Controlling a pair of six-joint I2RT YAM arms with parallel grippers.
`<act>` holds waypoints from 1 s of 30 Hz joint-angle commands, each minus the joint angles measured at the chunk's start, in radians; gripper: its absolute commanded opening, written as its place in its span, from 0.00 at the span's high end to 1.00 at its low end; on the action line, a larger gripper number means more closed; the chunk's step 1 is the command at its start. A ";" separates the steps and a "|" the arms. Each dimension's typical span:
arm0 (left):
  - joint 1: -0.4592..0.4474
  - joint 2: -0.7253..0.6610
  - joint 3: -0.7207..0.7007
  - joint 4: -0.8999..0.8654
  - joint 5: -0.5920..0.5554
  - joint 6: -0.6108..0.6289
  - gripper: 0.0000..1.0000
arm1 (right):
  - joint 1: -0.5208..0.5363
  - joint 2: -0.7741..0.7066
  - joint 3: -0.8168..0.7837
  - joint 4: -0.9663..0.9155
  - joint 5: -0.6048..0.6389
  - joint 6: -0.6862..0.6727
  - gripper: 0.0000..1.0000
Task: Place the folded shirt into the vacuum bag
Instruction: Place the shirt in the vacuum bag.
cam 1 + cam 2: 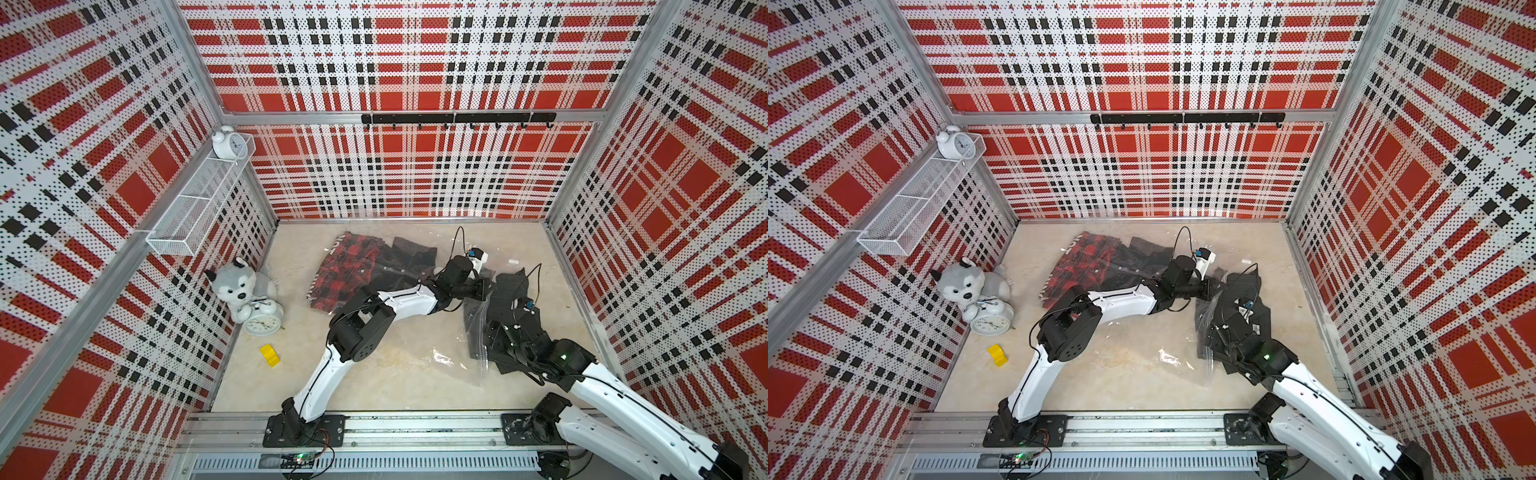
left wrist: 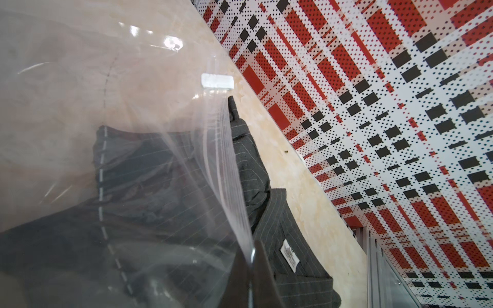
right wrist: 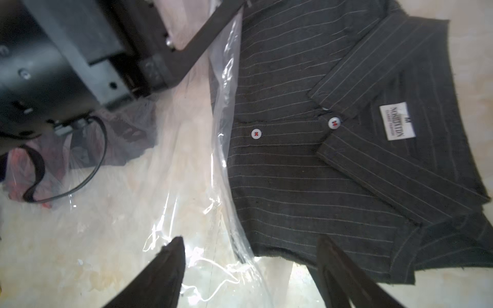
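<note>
The vacuum bag [image 1: 449, 357] lies crinkled and transparent across the floor in both top views. My left gripper [image 2: 250, 257] is shut on the bag's ribbed mouth edge and holds it up; in a top view this gripper [image 1: 484, 286] is beside the shirt. The folded shirt [image 3: 306, 165] is dark grey with thin pinstripes, white buttons and a neck label. Its lower part shows through the plastic [image 2: 149, 186], while its collar end [image 2: 288, 253] is outside the mouth. My right gripper [image 3: 249, 248] is open just above the shirt's hem and the bag edge, holding nothing.
A red plaid garment [image 1: 345, 270] and dark cloth show through the bag's far end. A white slider clip [image 2: 216, 80] sits on the bag's edge. A husky plush [image 1: 237, 282], an alarm clock [image 1: 262, 324] and a yellow block [image 1: 270, 355] stand at the left. The right wall [image 1: 582, 299] is near.
</note>
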 commanded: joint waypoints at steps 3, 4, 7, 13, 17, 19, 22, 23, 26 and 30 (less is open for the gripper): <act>0.008 -0.053 -0.012 0.025 0.012 -0.006 1.00 | -0.015 0.079 -0.026 -0.043 0.068 0.048 0.28; 0.008 -0.053 -0.011 0.026 0.013 -0.006 1.00 | -0.018 0.101 -0.034 -0.027 0.062 0.050 0.29; 0.007 -0.051 -0.011 0.028 0.012 -0.005 1.00 | -0.021 0.162 -0.061 0.031 0.038 0.051 0.30; 0.003 -0.048 -0.007 0.027 0.014 -0.005 1.00 | -0.050 0.251 -0.132 0.148 -0.016 0.052 0.30; 0.000 -0.048 -0.004 0.028 0.015 -0.005 1.00 | -0.109 0.262 -0.202 0.256 -0.103 0.030 0.32; 0.000 -0.046 -0.001 0.025 0.016 -0.005 1.00 | -0.118 0.243 -0.225 0.283 -0.104 0.033 0.33; -0.002 -0.048 0.000 0.022 0.015 -0.003 1.00 | -0.124 0.192 -0.224 0.256 -0.105 0.036 0.33; -0.001 -0.050 -0.001 0.022 0.015 -0.005 1.00 | -0.124 0.165 -0.219 0.239 -0.104 0.035 0.32; -0.003 -0.052 -0.001 0.022 0.015 -0.005 1.00 | -0.124 0.080 -0.180 0.138 -0.055 0.039 0.31; -0.007 -0.054 -0.001 0.022 0.014 -0.005 1.00 | -0.126 0.000 -0.134 0.020 0.020 0.070 0.25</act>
